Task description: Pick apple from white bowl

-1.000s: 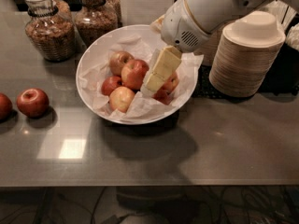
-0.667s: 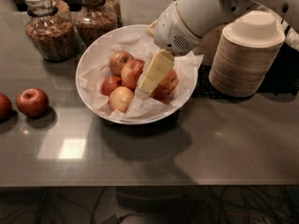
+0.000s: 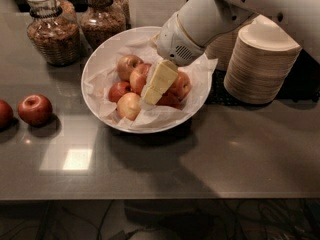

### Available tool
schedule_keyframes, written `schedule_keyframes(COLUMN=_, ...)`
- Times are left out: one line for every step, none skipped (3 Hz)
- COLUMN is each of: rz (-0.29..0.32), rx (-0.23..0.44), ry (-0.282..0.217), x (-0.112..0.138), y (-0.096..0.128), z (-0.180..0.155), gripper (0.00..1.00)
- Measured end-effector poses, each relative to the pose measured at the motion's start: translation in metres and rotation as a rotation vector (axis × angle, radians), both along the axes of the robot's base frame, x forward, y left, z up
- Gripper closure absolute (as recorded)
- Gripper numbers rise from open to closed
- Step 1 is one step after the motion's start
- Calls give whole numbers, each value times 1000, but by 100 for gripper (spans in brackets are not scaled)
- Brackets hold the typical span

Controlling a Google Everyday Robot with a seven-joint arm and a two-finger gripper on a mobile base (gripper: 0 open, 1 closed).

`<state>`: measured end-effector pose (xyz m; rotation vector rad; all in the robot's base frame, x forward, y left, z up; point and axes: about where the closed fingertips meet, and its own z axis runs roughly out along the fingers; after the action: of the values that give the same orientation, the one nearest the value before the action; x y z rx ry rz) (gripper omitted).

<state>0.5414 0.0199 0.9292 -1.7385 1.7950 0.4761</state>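
The large white bowl (image 3: 111, 43), lined with crumpled white paper, stands at the middle back of the grey counter. Several red-yellow apples lie in it, among them one at the back left (image 3: 128, 64), one at the front (image 3: 128, 105) and one on the right (image 3: 181, 85). My gripper (image 3: 151, 95), pale yellow, reaches down into the bowl from the upper right. Its tip is among the apples, between the front apple and the right one, and hides part of the pile. The white arm (image 3: 200, 24) crosses above the bowl's far rim.
Two glass jars (image 3: 52, 31) (image 3: 102, 14) of brown food stand behind the bowl on the left. A stack of beige disposable bowls (image 3: 262, 64) stands to the right on a black mat. Two red apples (image 3: 35, 109) (image 3: 4, 114) lie on the counter at left. The counter's front edge (image 3: 150, 198) is near.
My gripper has shifted a little to the left and lower within the bowl, deeper among the apples. The apples and bowl have not visibly moved.
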Motion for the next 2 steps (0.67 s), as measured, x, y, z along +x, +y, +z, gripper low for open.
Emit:
schedule_keyframes(rz=-4, rx=-8, ry=25, x=3, y=1, z=-14, gripper=0)
schedule_keyframes(rz=-5, rx=-9, ry=27, x=4, y=1, z=-15, gripper=0)
